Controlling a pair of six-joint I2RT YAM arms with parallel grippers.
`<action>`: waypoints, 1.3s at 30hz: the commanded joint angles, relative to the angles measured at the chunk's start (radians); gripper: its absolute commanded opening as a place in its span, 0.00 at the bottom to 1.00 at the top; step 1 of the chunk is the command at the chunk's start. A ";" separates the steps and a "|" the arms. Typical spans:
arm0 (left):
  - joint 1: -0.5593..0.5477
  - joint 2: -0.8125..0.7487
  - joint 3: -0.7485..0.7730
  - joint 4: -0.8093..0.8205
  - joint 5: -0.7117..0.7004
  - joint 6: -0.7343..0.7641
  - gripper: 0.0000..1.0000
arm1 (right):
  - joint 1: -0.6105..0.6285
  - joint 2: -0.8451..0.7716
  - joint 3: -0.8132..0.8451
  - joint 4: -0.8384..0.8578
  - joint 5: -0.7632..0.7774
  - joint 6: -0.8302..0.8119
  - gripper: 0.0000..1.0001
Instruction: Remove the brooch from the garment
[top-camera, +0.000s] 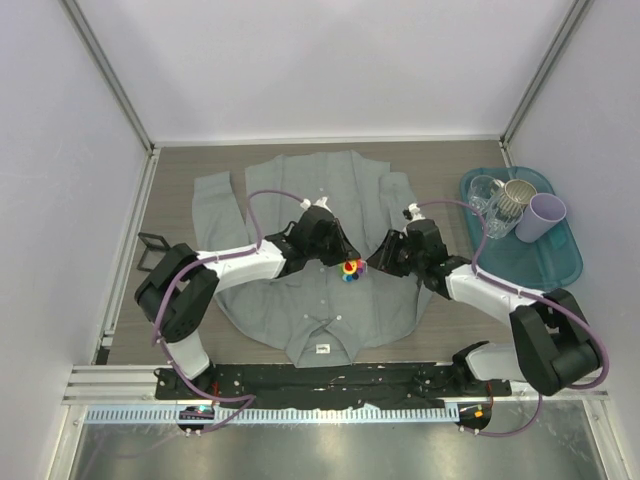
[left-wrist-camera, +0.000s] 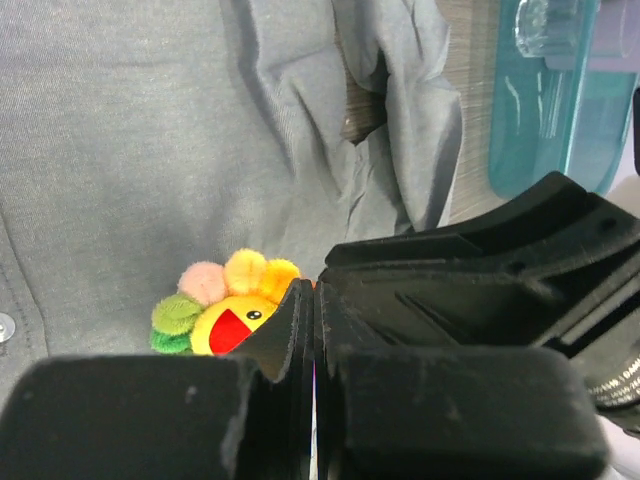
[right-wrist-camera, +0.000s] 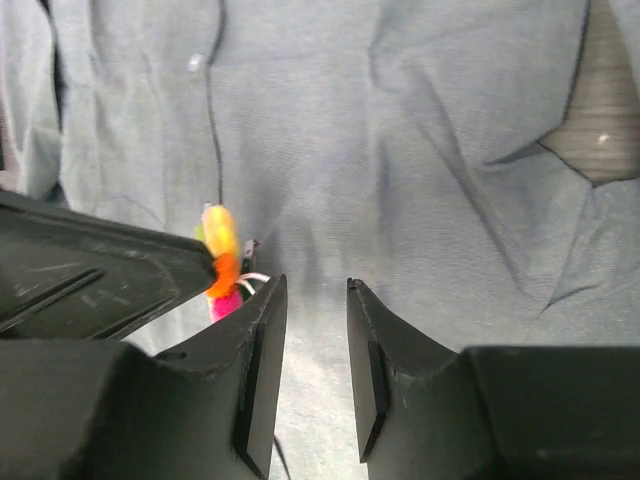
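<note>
Left wrist view: left gripper (left-wrist-camera: 314, 290) jaws pressed shut, apparently nipping the brooch (left-wrist-camera: 225, 305) by its rim.
Brooch place: at that pincer's tip, spilling to its left, on the garment (left-wrist-camera: 120, 150).
Textures: fuzzy chenille petals, yellow face; soft creased grey cloth.
Right wrist view: right gripper (right-wrist-camera: 315, 290) jaws parted, empty; brooch just left of its tip, edge-on; left arm nearer.

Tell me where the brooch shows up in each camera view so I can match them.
Top external: the brooch sits mid-picture on the grey shirt.
Left wrist: the brooch is lower left of centre, at the fingertips.
Right wrist: the brooch is left of centre, seen edge-on.
Shared landmark: the left gripper, its tip at the brooch in all three.
</note>
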 joint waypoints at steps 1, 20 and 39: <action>-0.002 0.006 -0.004 0.013 -0.010 0.009 0.00 | -0.020 0.068 0.040 -0.007 -0.030 0.006 0.36; -0.002 -0.124 -0.265 0.128 -0.056 -0.067 0.28 | 0.094 0.125 0.092 0.004 -0.089 -0.231 0.51; 0.094 -0.026 -0.368 0.315 0.168 -0.123 0.12 | 0.392 0.248 0.241 -0.153 0.465 -0.499 0.56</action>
